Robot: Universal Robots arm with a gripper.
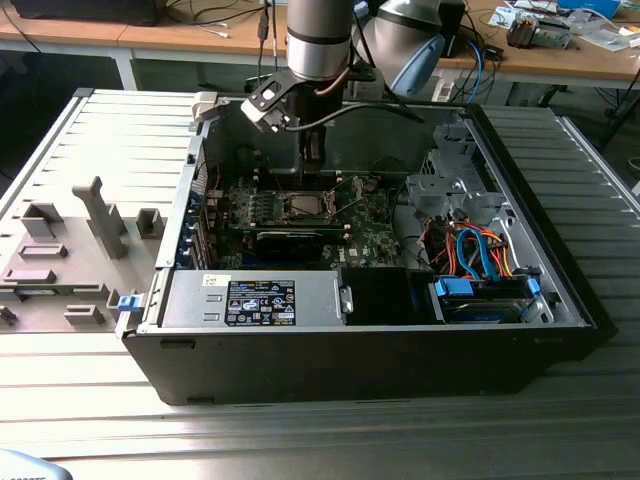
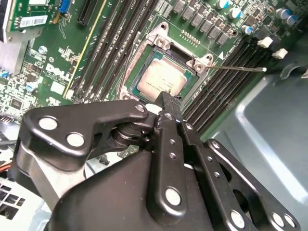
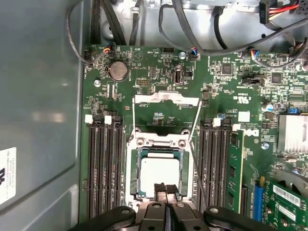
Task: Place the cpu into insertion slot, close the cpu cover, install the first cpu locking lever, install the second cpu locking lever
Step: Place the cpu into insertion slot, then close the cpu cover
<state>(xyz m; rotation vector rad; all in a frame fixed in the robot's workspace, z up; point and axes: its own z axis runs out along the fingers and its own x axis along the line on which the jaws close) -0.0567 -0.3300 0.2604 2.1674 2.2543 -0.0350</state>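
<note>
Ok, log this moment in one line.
cpu: in insertion slot | cpu cover: open, off the cpu | gripper: shut, at cpu edge

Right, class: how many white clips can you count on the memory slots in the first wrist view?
4. Two white clips cap the memory slots beside the cpu on one side, two on the other. The gripper may hide more.

- Arm (image 1: pixel 320 35): a thick, round, silver-grey tube with a black band around it, in the exterior view.
- Joint cap (image 1: pixel 415 65): light blue and rounded, at three o'clock from the tube.
- Wrist mount (image 1: pixel 268 105): a pale grey and black block, at seven o'clock.
- Cable (image 1: pixel 370 109): thin and black, looping toward three o'clock.
- Gripper (image 2: pixel 166 98): matte black link bars with rounded ends and bright silver screw heads, in the second wrist view.
</note>
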